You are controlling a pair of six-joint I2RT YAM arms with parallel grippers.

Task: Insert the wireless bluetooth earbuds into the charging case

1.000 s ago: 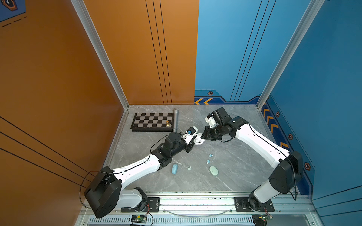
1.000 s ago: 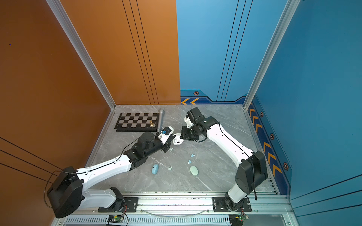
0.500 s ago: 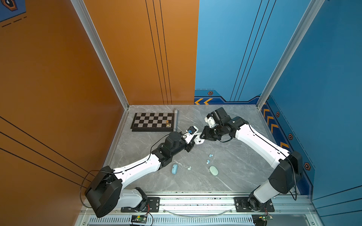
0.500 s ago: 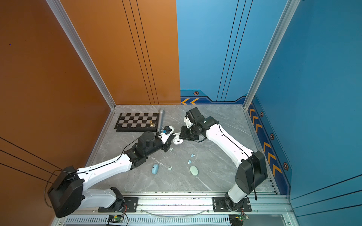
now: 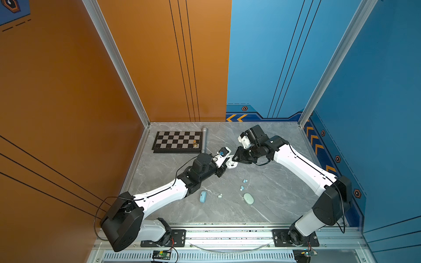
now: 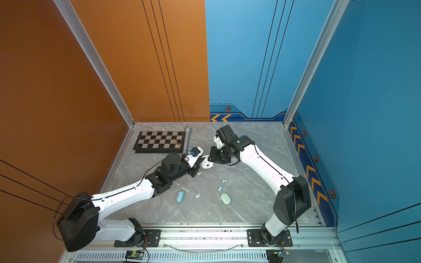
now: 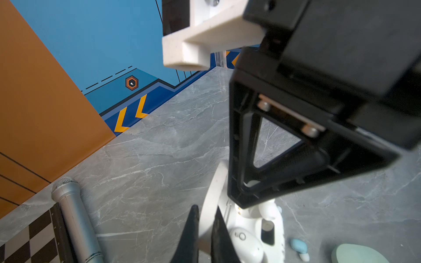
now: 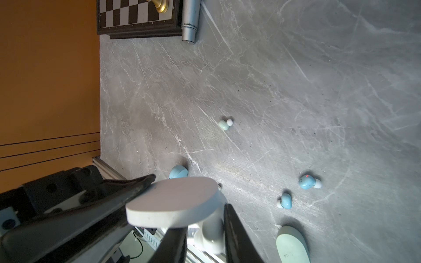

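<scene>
Left jaws clenched on white case [image 8: 173, 202] lid edge, right jaws astride its base, grip unclear; open tabletop [image 5: 273, 136] behind.

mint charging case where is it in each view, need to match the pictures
both top views: mint charging case lies closed, right of the blue charging case
left wrist: mint charging case cut by the frame edge, beside a pale blue earbud
right wrist: mint charging case cut by the frame edge, near two pale blue earbuds
shared landmark: silver microphone

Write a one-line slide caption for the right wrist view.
An open white case fills the foreground; beyond it two blue earbuds, one mint earbud and a mint case lie on the grey table.
</scene>
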